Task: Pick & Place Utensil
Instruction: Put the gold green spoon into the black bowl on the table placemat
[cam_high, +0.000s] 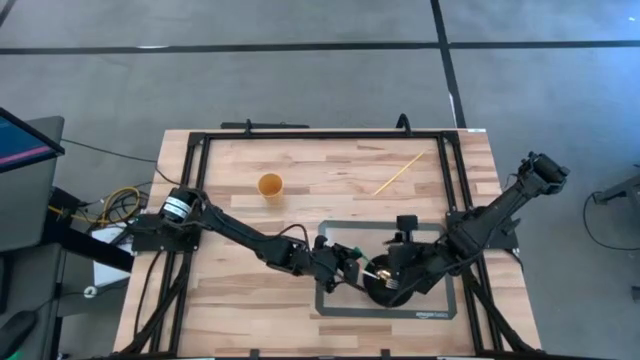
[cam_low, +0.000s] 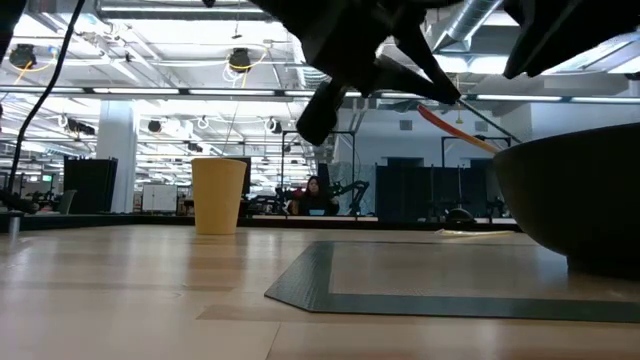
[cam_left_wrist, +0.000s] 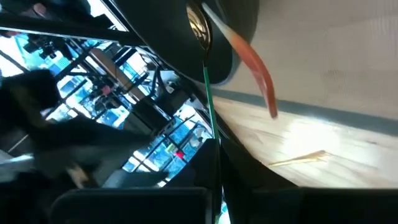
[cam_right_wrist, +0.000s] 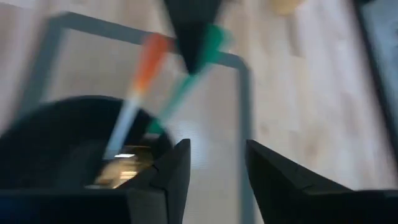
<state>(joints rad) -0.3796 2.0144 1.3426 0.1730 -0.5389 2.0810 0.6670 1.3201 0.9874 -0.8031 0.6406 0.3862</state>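
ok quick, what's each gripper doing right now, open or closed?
Left gripper: closed on the green-handled utensil, over the black bowl.
Right gripper: open, empty, beside the bowl.

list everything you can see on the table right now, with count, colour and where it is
cup: 1, yellow, upright on the far left part of the table
stick: 1, pale, lying on the far right of the table
mat: 1, grey outline, near centre
bowl: 1, black, on the mat
utensils: 2, orange-handled, resting in the bowl, and green-handled, held over the bowl
table: 1, light wood
left gripper: 1, dark, over the mat beside the bowl, holding the green-handled utensil
right gripper: 1, dark, fingers open, at the bowl
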